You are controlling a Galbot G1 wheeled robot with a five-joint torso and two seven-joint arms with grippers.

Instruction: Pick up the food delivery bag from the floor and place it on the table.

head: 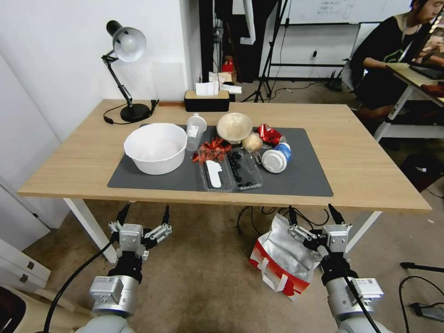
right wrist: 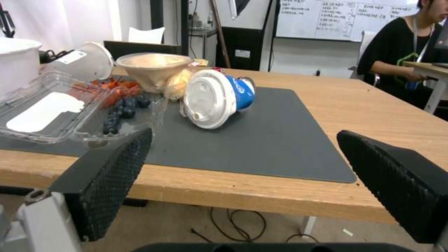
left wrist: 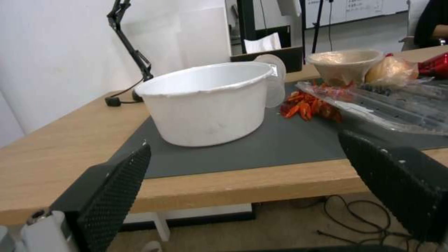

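Note:
The food delivery bag (head: 281, 259), white and red with its silver foil lining showing, lies slumped on the floor just in front of the table's near edge, right of centre. The table (head: 370, 152) is light wood with white legs and a dark grey mat (head: 300, 178). My right gripper (head: 313, 212) hangs open in front of the table's edge, over the bag's upper right corner, nothing between its fingers (right wrist: 107, 175). Off to the left, my left gripper (head: 144, 213) is held open and empty at the same height, its fingers (left wrist: 112, 199) facing the table's front edge.
On the mat stand a white bowl (head: 156, 148), clear trays (head: 231, 171), a tipped blue cup (head: 276, 158) and other food litter. A desk lamp (head: 127, 69) and tissue box (head: 206, 99) sit at the back. Cables (head: 259, 215) trail under the table; white legs (head: 90, 226) flank the bag.

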